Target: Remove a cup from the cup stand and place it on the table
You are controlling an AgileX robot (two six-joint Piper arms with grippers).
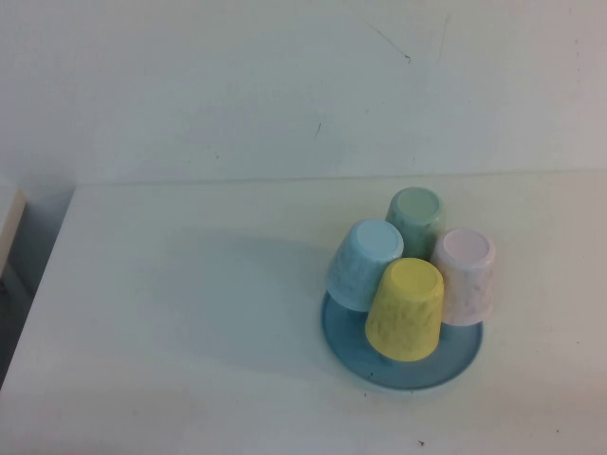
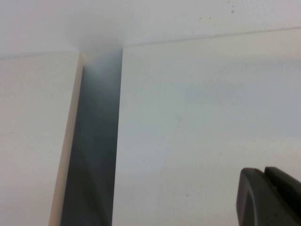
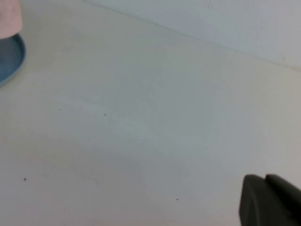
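Note:
The pale pink cup (image 1: pixel 467 275) stands upside down on the right side of the blue cup stand (image 1: pixel 446 358), which rests on the white table (image 1: pixel 190 313) at the right. Its pegs are hidden under the cups. Neither arm shows in the high view. My left gripper (image 2: pixel 264 172) is shut and empty above bare table near the left edge. My right gripper (image 3: pixel 265 178) is shut and empty over bare table; the pink cup (image 3: pixel 9 19) and the stand's rim (image 3: pixel 10 59) show at a distance in the right wrist view.
A yellow cup (image 1: pixel 406 308), a light blue cup (image 1: pixel 365 261) and a green cup (image 1: pixel 415 216) also sit upside down on the stand. A dark gap (image 2: pixel 91 150) separates the table from a pale side surface (image 2: pixel 33 141) on the left. The white wall stands behind.

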